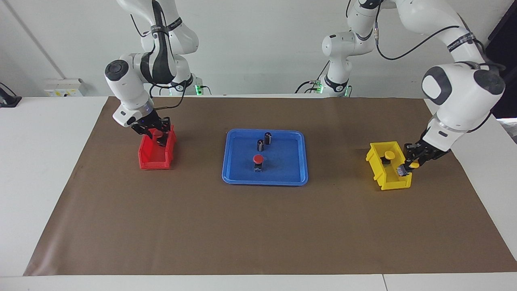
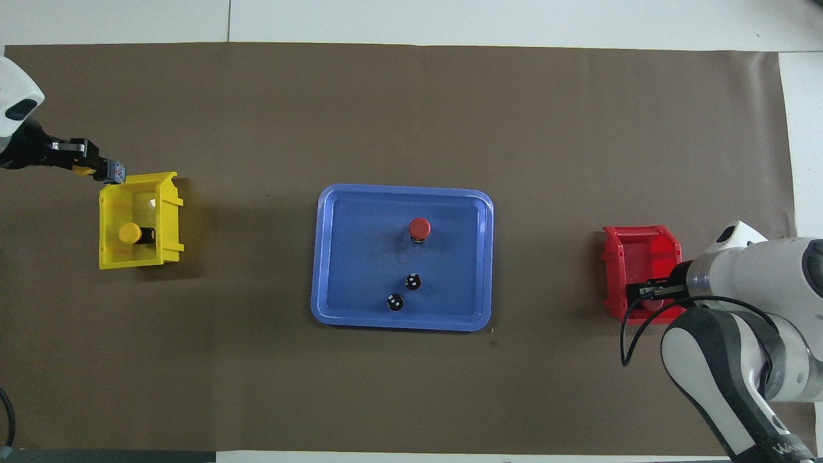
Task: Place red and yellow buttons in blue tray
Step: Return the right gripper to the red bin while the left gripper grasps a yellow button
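Note:
The blue tray point(image 1: 282, 178) point(image 2: 334, 257) lies mid-table with one red button point(image 1: 258, 159) point(image 2: 419, 227) standing in it. My left gripper point(image 1: 408, 162) point(image 2: 96, 168) is shut on a yellow button point(image 1: 413, 165) point(image 2: 117, 172), held tilted just above the rim of the yellow bin point(image 1: 394, 185) point(image 2: 138, 257). A second yellow button point(image 1: 389, 155) point(image 2: 129, 233) stays inside that bin. My right gripper point(image 1: 156, 135) point(image 2: 643, 294) is down in the red bin point(image 1: 155, 161) point(image 2: 643, 247), open, its fingers on either side of a red button point(image 1: 159, 132) point(image 2: 653, 305).
Two dark cylinders with silvery tops point(image 1: 260, 144) point(image 1: 268, 137) point(image 2: 413, 281) point(image 2: 395, 302) stand in the tray, nearer the robots than the red button. A brown mat point(image 1: 258, 226) covers the table. The bins sit at opposite ends of it.

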Robot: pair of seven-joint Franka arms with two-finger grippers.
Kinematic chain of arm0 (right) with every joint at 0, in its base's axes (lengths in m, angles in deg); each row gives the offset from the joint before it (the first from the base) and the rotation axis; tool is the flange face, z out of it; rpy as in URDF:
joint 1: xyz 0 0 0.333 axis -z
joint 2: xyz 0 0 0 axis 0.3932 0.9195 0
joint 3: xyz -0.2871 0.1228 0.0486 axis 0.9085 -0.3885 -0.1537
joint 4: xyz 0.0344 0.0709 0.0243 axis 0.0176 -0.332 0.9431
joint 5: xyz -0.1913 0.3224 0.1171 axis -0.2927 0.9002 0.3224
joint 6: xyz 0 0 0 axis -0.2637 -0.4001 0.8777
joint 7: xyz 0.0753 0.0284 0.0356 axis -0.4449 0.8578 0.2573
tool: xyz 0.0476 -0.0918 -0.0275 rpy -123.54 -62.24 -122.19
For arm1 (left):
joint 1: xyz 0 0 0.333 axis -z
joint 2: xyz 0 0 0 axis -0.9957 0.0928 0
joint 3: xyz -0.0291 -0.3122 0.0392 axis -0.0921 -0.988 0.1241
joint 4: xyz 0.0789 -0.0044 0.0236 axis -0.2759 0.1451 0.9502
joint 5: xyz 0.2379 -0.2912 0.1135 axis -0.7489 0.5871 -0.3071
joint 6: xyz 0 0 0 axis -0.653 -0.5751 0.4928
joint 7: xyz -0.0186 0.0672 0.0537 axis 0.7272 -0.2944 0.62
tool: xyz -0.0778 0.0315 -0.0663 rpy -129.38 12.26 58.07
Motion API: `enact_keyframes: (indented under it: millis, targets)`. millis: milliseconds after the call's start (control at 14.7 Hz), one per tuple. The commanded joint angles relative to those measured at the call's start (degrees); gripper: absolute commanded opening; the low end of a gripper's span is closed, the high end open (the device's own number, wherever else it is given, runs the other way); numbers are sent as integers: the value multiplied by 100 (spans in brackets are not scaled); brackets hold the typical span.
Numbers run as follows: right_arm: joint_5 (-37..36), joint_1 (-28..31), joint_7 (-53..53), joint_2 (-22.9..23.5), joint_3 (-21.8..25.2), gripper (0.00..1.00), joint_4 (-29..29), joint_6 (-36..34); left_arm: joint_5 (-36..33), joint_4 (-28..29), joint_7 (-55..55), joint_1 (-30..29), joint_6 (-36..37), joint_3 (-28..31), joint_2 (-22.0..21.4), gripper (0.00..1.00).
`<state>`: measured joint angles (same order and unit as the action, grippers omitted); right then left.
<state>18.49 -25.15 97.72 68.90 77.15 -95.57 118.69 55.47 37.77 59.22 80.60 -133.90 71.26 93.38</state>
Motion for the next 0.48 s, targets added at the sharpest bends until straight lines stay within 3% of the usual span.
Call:
enact_keyframes:
  millis: [0, 137, 410]
  targets:
    - [42, 68, 196, -57, -3, 63, -123, 114, 48, -261, 141, 38, 225, 23, 31, 7]
    - [42, 68, 205, -83, -3, 62, -184, 123, 39, -296, 657, 212, 426, -38, -118, 7]
    - [42, 129, 460, -101, -3, 51, -255, 79, 30, -235, 2380, 1783, 480, -47, -207, 4]
